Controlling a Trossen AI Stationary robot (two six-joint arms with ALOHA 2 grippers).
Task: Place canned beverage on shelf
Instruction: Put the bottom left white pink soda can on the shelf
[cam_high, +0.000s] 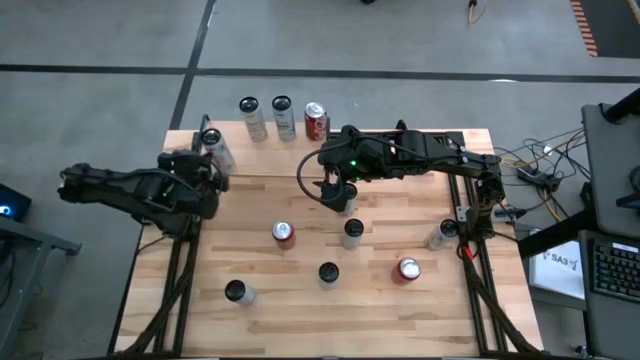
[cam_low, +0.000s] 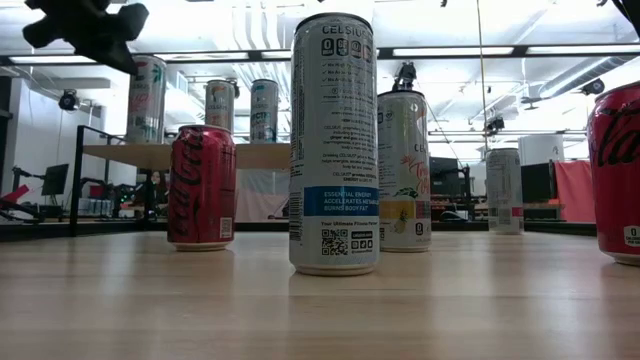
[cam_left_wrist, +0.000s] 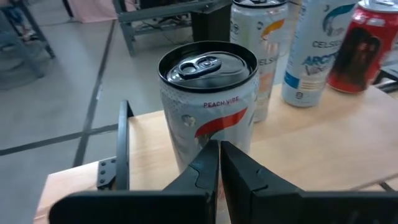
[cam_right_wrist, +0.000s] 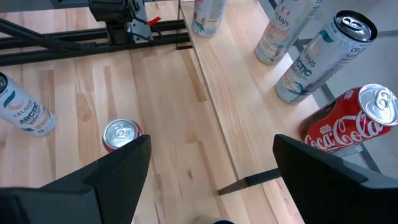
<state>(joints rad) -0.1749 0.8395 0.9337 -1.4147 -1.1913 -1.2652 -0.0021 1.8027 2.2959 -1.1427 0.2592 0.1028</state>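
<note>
Shelf: raised wood platform (cam_high: 330, 140) at table's far edge; 4 cans on it now, peach can (cam_left_wrist: 208, 106) at the left end, then two white cans (cam_high: 268, 118) and a red cola can (cam_high: 316, 121).
Left gripper: (cam_high: 205, 170) fingers pressed together, holding nothing, right in front of the peach can in the L wrist view; can stands upright on the shelf, clear of the fingers.
Right gripper: (cam_right_wrist: 211, 168) jaws wide apart, empty, hanging over the shelf's front edge near mid-table; R wrist view shows red cola can + white cans ahead of it on the shelf.
Cans left on table: red can (cam_high: 284, 234), white can (cam_high: 352, 232), black-top can (cam_high: 328, 273), red can (cam_high: 407, 269), one near R arm base (cam_high: 441, 234), one front-left (cam_high: 238, 292); all upright as far as visible.
Step (my read): peach can looks placed; L arm done w/ it. R arm between picks, nothing gripped.
Next move needs: R arm comes down toward the white can just beside it, jaws either side of the body, then closes, lifts clear of neighbours, sets it in a free gap on the shelf.
Watch: shelf row is tight by the cola can, so pick the gap w/ care.
</note>
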